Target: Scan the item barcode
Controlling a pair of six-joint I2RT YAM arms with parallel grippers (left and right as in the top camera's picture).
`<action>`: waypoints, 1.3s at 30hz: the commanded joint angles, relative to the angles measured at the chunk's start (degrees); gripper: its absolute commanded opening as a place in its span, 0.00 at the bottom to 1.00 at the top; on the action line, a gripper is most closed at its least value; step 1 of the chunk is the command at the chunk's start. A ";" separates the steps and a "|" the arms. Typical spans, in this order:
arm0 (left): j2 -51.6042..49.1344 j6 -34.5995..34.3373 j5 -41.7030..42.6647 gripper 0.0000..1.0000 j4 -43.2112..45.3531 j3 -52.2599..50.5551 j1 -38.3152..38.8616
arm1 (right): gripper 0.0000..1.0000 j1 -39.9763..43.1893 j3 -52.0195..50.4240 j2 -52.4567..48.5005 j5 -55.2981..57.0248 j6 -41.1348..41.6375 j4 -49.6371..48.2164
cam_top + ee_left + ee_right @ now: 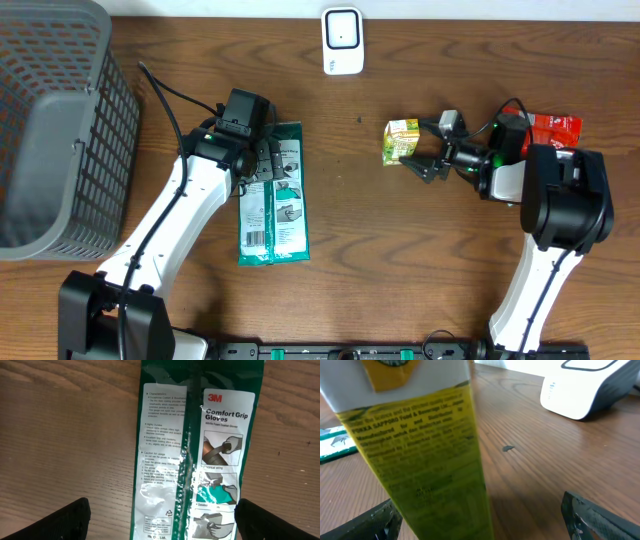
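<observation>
A green and white pack of 3M Comfort Grip Gloves (273, 195) lies flat on the wooden table, printed side up, a barcode near its lower left. My left gripper (262, 160) hovers over its upper part, jaws wide open on either side of the pack (195, 450), touching nothing. A small yellow-green drink carton (401, 141) stands right of centre. My right gripper (428, 150) is open just beside it; the carton (420, 445) sits between the spread fingers, nearer the left one, not clamped. The white barcode scanner (342, 40) stands at the table's far edge.
A grey mesh basket (55, 120) fills the far left corner. A red packet (553, 128) lies behind the right arm at the far right. A black cable (175, 95) runs from the left arm toward the basket.
</observation>
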State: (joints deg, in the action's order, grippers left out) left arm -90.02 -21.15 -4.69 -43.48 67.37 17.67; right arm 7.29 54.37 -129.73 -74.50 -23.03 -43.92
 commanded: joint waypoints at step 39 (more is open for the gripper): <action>-0.24 -0.11 -0.52 0.93 -0.17 0.33 -0.24 | 0.99 -10.71 -2.32 2.62 24.85 39.47 1.68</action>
State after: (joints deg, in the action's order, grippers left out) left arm -90.02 -21.15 -4.69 -43.48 67.37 17.67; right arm -3.73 54.59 -126.32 -55.77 13.45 -44.69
